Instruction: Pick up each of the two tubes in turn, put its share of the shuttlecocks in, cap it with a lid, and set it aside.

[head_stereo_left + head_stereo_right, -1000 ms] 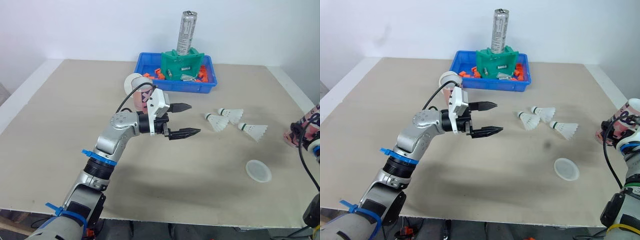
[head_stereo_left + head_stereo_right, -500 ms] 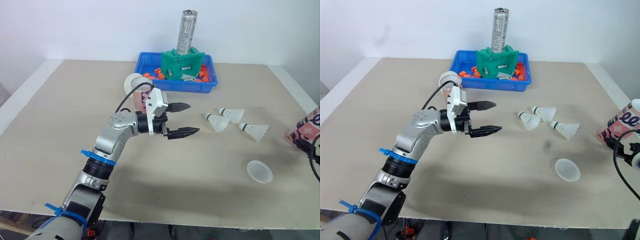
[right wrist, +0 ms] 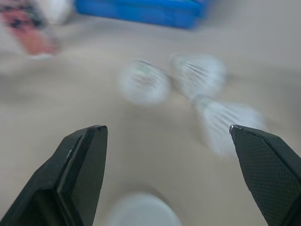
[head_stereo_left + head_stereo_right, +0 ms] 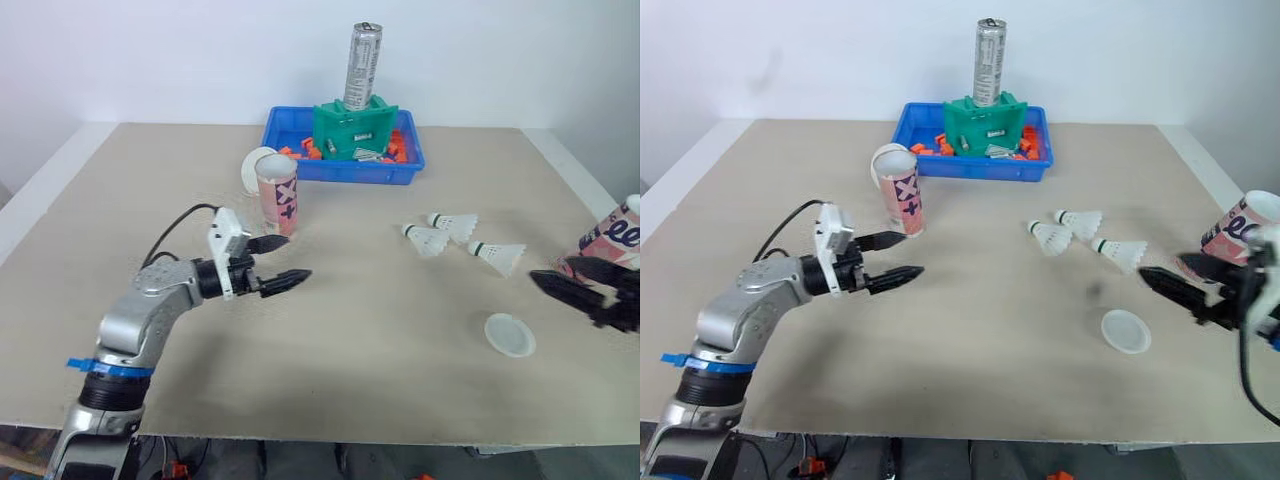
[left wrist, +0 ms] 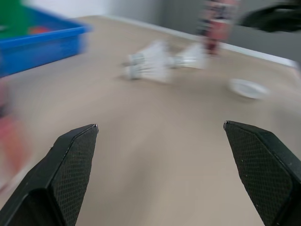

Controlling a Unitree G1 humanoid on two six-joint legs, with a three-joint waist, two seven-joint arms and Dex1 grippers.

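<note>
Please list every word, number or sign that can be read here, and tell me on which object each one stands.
"X" and "+": dark signs on the upright pink patterned tube.
"ee": uncertain, partly cut off, on the second pink tube at the robot's far right.
Tall silver can: print too small to read.
Green plastic box: small print on its front, too small to read.

— Left arm [image 4: 150, 305]?
— Silver-grey shell, blue band [image 4: 100, 368] lower down, thin black cable [image 4: 190, 209] looping to a white wrist block [image 4: 225, 236].
— Left gripper [image 4: 299, 255], right gripper [image 4: 548, 269]?
— Black, tapered; cross-hatched pads [image 5: 70, 165].
</note>
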